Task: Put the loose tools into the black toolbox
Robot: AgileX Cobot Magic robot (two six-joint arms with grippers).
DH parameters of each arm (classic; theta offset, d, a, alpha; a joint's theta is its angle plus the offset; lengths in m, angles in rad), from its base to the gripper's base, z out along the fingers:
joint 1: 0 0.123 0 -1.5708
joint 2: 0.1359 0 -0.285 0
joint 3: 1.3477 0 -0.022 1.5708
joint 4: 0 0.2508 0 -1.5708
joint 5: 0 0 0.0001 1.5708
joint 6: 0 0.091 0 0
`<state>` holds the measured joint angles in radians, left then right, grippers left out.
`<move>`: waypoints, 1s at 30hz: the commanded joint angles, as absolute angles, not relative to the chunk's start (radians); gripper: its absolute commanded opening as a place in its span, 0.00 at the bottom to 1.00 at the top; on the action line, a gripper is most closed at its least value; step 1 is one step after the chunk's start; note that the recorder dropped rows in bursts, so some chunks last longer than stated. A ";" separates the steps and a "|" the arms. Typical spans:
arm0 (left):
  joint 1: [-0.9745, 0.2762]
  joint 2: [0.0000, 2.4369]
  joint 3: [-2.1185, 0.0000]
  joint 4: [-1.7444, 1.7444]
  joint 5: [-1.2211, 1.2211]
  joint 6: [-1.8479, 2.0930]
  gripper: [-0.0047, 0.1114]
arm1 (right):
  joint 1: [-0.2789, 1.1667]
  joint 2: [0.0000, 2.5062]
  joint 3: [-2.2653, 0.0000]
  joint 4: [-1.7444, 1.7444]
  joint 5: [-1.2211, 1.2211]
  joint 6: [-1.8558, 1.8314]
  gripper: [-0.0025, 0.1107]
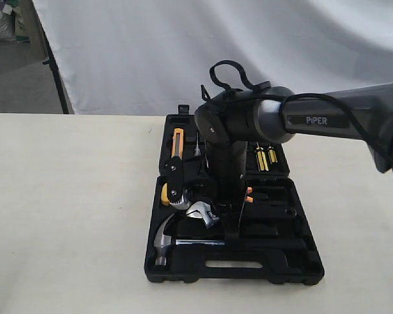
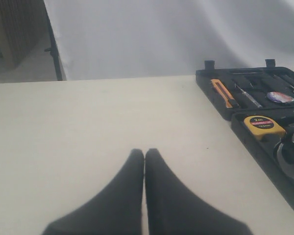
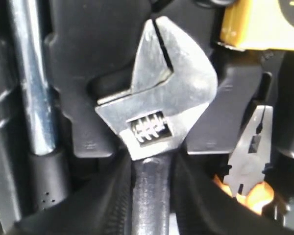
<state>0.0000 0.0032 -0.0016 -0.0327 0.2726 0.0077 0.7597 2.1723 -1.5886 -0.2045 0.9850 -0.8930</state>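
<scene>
**While the right jaws clamp the wrench, the left pair is shut on nothing**

Where the right gripper (image 3: 151, 169) closes, its two black fingers press either side of the adjustable wrench's (image 3: 159, 98) dark handle. The silver head points away from the fingers, above a moulded recess of the black toolbox (image 1: 275, 269). Whether the head touches the plastic cannot be told. Just beside it, the claw hammer (image 1: 165, 239) lies in the case's near half, its steel head at the left end. On the wrench's other side sit the orange-handled pliers (image 3: 252, 142), and beyond its tip the yellow tape measure (image 3: 264, 24). Well apart, the left gripper (image 2: 145, 153) hangs over the bare table (image 2: 88, 127), fingertips pressed together, empty.
</scene>
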 commanded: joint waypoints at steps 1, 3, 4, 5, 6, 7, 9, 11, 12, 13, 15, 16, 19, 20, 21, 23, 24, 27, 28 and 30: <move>-0.001 0.000 0.000 -0.030 0.270 0.000 0.05 | 0.758 2.178 -1.592 -0.209 0.993 -0.896 0.02; -0.001 0.000 0.000 -0.030 0.270 0.000 0.05 | 0.758 2.178 -1.592 -0.209 0.995 -0.876 0.02; -0.001 0.000 0.000 -0.030 0.270 0.000 0.05 | 0.758 2.178 -1.592 -0.209 0.995 -0.876 0.02; -0.001 0.000 0.000 -0.030 0.270 0.000 0.05 | 0.758 2.178 -1.592 -0.209 0.995 -0.876 0.02; -0.001 0.000 0.000 -0.030 0.270 0.000 0.05 | 0.758 2.178 -1.592 -0.209 0.998 -0.875 0.02; -0.001 0.000 0.000 -0.030 0.270 0.000 0.05 | 0.758 2.178 -1.592 -0.209 1.001 -0.875 0.02; -0.001 0.000 0.000 -0.030 0.270 0.000 0.05 | 0.758 2.178 -1.592 -0.211 1.011 -0.856 0.02; -0.001 0.000 0.000 -0.030 0.270 0.000 0.05 | 0.758 2.178 -1.592 -0.207 1.011 -0.851 0.02; -0.001 0.000 0.000 -0.030 0.270 0.000 0.05 | 0.758 2.178 -1.592 -0.200 1.013 -0.851 0.02; -0.001 0.000 0.000 -0.030 0.270 0.000 0.05 | 0.758 2.178 -1.592 -0.195 1.013 -0.851 0.02; -0.001 0.000 0.000 -0.030 0.270 0.000 0.05 | 0.758 2.178 -1.592 -0.167 1.002 -0.851 0.02; -0.001 0.000 0.000 -0.030 0.270 0.000 0.05 | 0.760 2.178 -1.592 -0.154 0.991 -0.851 0.02; -0.001 0.000 0.000 -0.030 0.270 0.000 0.05 | 0.760 2.178 -1.592 -0.124 0.969 -0.851 0.02; -0.001 0.000 0.000 -0.030 0.270 0.000 0.05 | 0.760 2.178 -1.592 -0.122 0.956 -0.848 0.02; -0.001 0.000 0.000 -0.030 0.270 0.000 0.05 | 0.760 2.178 -1.592 -0.120 0.946 -0.843 0.02; -0.001 0.000 0.000 -0.030 0.270 0.000 0.05 | 0.760 2.178 -1.592 -0.102 0.936 -0.835 0.02; -0.001 0.000 0.000 -0.030 0.270 0.000 0.05 | 0.760 2.178 -1.592 -0.091 0.933 -0.835 0.02; -0.001 0.000 0.000 -0.030 0.270 0.000 0.05 | 0.760 2.178 -1.592 -0.064 0.933 -0.837 0.02; -0.001 0.000 0.000 -0.030 0.270 0.000 0.05 | 0.760 2.178 -1.592 -0.062 0.933 -0.837 0.02; -0.001 0.000 0.000 -0.030 0.270 0.000 0.05 | 0.760 2.178 -1.592 -0.062 0.935 -0.837 0.02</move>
